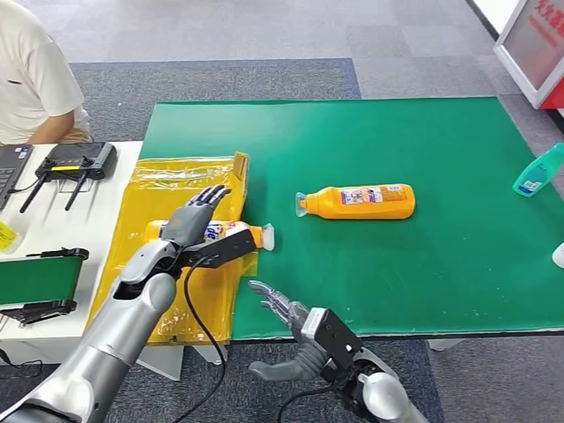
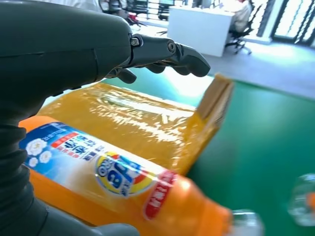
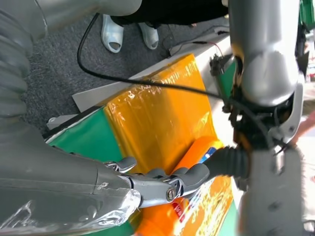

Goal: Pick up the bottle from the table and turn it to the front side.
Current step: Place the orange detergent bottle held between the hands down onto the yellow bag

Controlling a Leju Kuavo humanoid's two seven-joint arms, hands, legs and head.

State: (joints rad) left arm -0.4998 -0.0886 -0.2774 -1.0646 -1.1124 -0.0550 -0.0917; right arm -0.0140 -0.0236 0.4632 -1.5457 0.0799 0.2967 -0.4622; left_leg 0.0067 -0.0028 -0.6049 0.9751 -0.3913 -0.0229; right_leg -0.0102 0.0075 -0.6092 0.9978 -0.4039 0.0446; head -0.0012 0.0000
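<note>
The orange bottle [image 1: 229,234] lies on its side under the left hand [image 1: 193,220], whose fingers are spread above it, grasping nothing. Its long axis runs left-right, cap pointing right. The right hand [image 1: 283,308] hovers open nearby.

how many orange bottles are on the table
2: one orange bottle lies on the bare green mat; the other lies on the yellow sheet under the left hand.

On the green bench [image 1: 465,264] an orange bottle [image 1: 362,201] lies on its side near the middle, cap toward the yellow wrapped sheet [image 1: 166,181] at the left edge. A second orange bottle [image 1: 229,233] lies on that sheet under the left hand [image 1: 193,220], whose fingers [image 1: 211,196] are spread above it. The right hand [image 1: 293,339] hovers at the near edge, fingers apart, holding nothing. A teal bottle [image 1: 538,170] lies at the right edge.
</note>
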